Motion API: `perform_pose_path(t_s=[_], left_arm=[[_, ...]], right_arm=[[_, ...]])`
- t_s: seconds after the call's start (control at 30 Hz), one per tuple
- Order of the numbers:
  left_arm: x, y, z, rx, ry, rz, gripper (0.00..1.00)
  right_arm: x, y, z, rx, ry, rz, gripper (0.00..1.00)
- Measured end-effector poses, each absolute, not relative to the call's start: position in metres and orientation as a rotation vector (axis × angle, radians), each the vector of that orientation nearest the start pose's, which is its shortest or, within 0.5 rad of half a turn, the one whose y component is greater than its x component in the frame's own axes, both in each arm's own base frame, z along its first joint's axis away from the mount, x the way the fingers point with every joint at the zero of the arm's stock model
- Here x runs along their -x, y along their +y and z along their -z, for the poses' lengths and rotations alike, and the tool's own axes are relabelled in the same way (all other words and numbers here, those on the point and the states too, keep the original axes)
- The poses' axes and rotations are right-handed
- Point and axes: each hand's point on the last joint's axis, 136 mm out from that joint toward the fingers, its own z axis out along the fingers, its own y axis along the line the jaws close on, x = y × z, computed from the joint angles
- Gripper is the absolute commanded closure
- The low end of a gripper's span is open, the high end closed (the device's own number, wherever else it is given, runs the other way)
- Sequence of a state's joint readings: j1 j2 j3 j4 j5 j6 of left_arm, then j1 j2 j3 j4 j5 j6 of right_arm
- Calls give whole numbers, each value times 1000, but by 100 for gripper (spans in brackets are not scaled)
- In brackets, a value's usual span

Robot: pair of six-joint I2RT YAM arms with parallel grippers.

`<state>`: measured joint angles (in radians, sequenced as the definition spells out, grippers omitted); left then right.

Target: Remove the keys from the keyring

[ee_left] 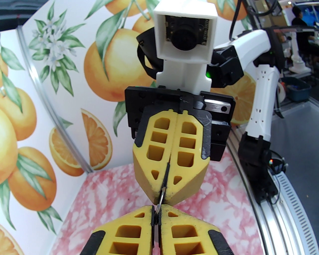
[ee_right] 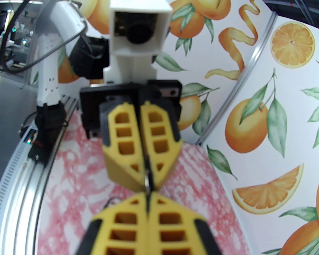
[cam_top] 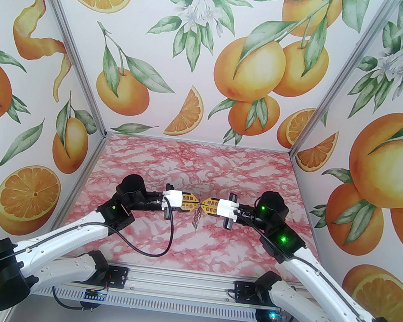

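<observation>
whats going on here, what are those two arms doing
The two arms meet tip to tip above the pink marble table. The right gripper is shut on a thin dark piece, seemingly the keyring seen edge-on. The left gripper is shut on the near end of a small silvery ring that spans the gap between them. Nothing looks separated yet, and the pieces are too small to tell more.

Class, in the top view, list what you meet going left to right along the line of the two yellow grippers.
Left wrist camera, left gripper, keyring, right gripper, right wrist camera.
</observation>
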<state>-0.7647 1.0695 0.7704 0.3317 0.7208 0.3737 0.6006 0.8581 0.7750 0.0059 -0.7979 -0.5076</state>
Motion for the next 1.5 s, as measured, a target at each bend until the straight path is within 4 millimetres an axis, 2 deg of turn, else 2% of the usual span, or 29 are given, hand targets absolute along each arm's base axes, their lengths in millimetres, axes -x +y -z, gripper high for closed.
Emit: perform_pose_path(t_s=[0.1,0.2,0.4,0.57,0.67,1.0,1.23,1.43,1.5], left_arm=[[-173,-323,-337,-1305,942,848,100],[-174,-322,-337,-1305,937,816,100],[-175,-322,-330,-1326,953,702,100],[-176,-323,-326,-1356,964,612,100],[-174,-324,-328,-1373,952,575,100],[-172,-324,-332,-1385,932,529,100],[-171,-324,-331,-1401,939,525,100],[-169,-325,-332,-1408,928,517,100],[-169,-325,-332,-1411,932,516,100]], right_arm=[[-170,265,-339,1332,1009,-724,100],[-171,265,-339,1326,1017,-717,88],[-169,260,-345,1333,1028,-682,81],[-166,256,-363,1375,1023,-640,81],[-166,256,-365,1415,1037,-625,81],[-168,258,-339,1513,1133,-639,81],[-164,260,-335,1538,1125,-640,81],[-165,268,-337,1559,1108,-638,84],[-166,270,-336,1568,1104,-634,92]])
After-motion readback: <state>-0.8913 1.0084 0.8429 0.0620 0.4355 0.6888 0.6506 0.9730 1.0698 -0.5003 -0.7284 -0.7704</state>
